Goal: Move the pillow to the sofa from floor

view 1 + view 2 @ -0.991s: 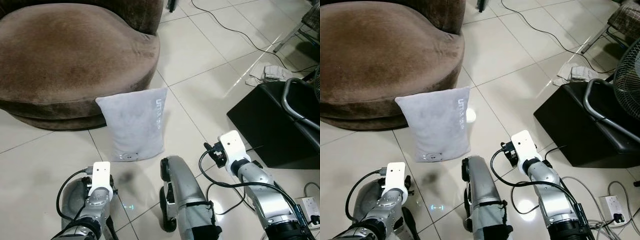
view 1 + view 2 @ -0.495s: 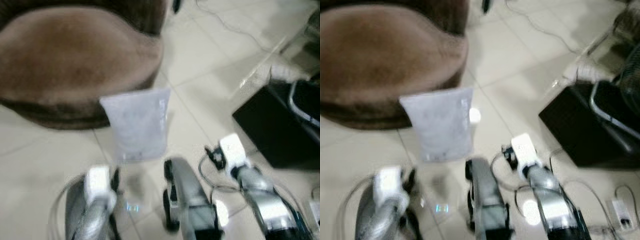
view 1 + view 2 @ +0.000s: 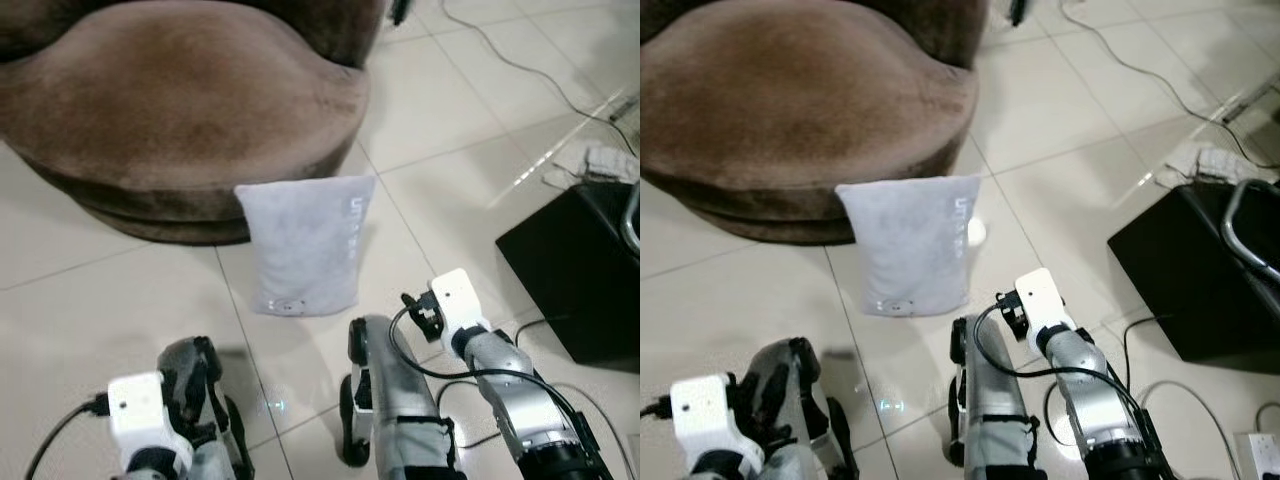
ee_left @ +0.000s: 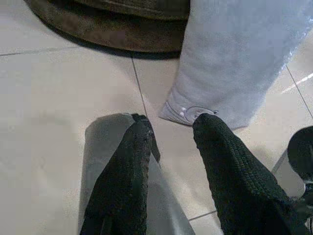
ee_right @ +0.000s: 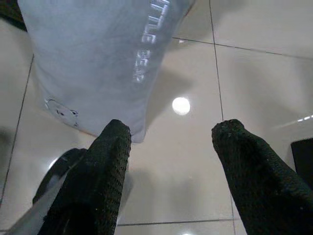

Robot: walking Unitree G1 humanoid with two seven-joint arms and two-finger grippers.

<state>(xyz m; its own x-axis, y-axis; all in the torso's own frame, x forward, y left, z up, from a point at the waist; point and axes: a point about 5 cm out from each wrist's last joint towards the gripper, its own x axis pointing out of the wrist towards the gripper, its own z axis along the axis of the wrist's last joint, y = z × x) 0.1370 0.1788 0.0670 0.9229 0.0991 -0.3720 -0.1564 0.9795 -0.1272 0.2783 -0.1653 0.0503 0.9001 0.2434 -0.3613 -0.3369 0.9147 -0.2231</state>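
Pillow on the floor, propped vs the sofa

Grey pillow (image 3: pixel 304 244) stands upright on the tile floor (image 3: pixel 90 310), top edge leaning on the brown sofa (image 3: pixel 180 110) base. L pincer (image 4: pixel 171 134) is raised, short of its bottom corner, fingers parted, holding nothing. R pincer (image 5: pixel 168 134) hangs wide open & empty just beside the pillow's printed side. Black box (image 3: pixel 575 265) off to the right.

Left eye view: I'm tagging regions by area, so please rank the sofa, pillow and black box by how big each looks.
1. Sofa, largest by far.
2. Pillow and black box look similar; the box is cut off by the frame edge, so unranked.
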